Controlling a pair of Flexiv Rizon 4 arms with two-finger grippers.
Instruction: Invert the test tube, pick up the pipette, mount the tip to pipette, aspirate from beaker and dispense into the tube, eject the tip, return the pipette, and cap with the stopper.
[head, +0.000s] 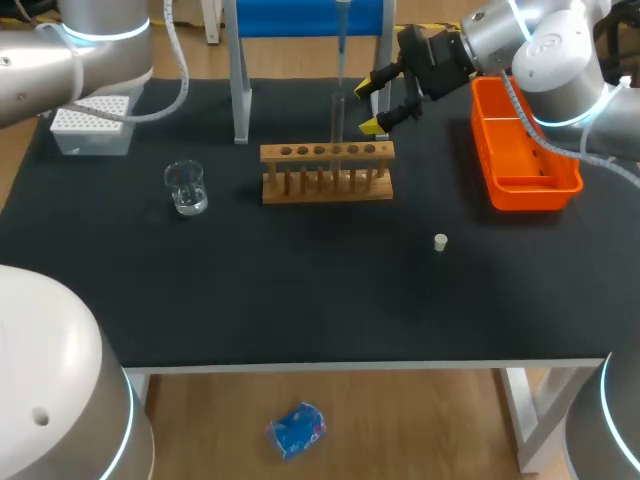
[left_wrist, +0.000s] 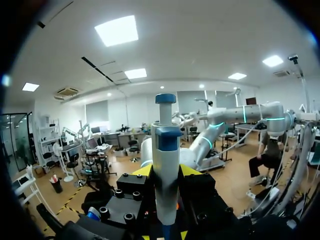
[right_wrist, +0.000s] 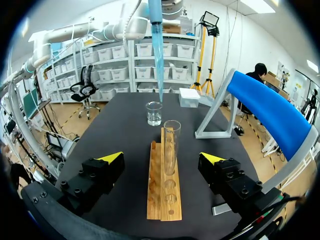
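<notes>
While my left tool (left_wrist: 166, 172) grips the pipette (left_wrist: 165, 145), fingers (left_wrist: 141, 171) pressed to its body from both sides, the blue tip (right_wrist: 156, 35) hangs above the rack (head: 326, 172), near the mouth of the tube (head: 337, 118). That tube stands upright in a rack hole, mouth up. I cannot tell from either angle whether the tip sits squarely over the mouth or a little beyond it, toward the beaker (head: 186, 187), which stands well apart from the rack on my left-arm side. My right tool (right_wrist: 162, 159) waits at the rack's other end, spread wide, with the tube ahead of it and untouched.

I judge this to be the dispense step, and the aim is my worry. If the tip comes down off-centre it will strike the glass rim, which could loosen the tip or lean the tube in its hole. Released too high or to one side, the liquid lands on the rack or the worktop (head: 300, 290) rather than in the tube. The right tool is close enough that any drift toward the rack would nudge the tube as the tip enters. The stopper (head: 440, 241) lies loose in front of the rack, toward my right-arm side, and may roll if brushed.
</notes>
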